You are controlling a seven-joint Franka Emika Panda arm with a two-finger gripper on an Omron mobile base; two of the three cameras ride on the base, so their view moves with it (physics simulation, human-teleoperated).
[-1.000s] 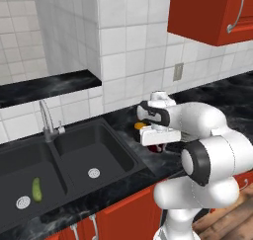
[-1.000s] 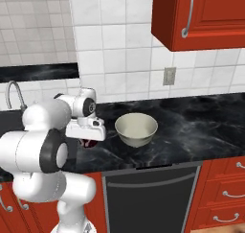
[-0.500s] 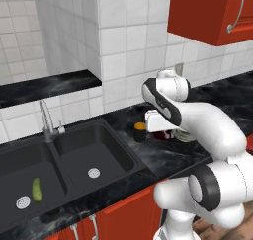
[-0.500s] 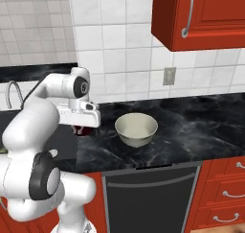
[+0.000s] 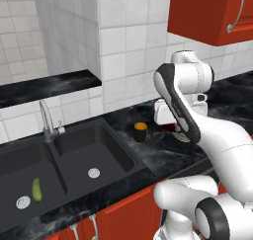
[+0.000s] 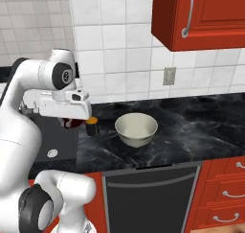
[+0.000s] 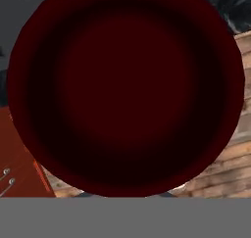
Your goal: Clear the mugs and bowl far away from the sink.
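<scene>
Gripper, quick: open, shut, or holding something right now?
Gripper: shut on a dark red mug, lifted off the counter; the fingers themselves are hidden.

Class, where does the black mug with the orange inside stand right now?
The black mug stands on the counter, between the sink and the bowl.

White tiled wall (image 6: 119,45), red upper cabinets (image 6: 201,16), black marble counter (image 6: 201,117), red drawers (image 6: 222,193) below.

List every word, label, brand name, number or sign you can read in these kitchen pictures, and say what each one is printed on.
None: no readable text on the cabinets, wall tiles, outlet, sink, bowl, black mug or robot arm.
</scene>
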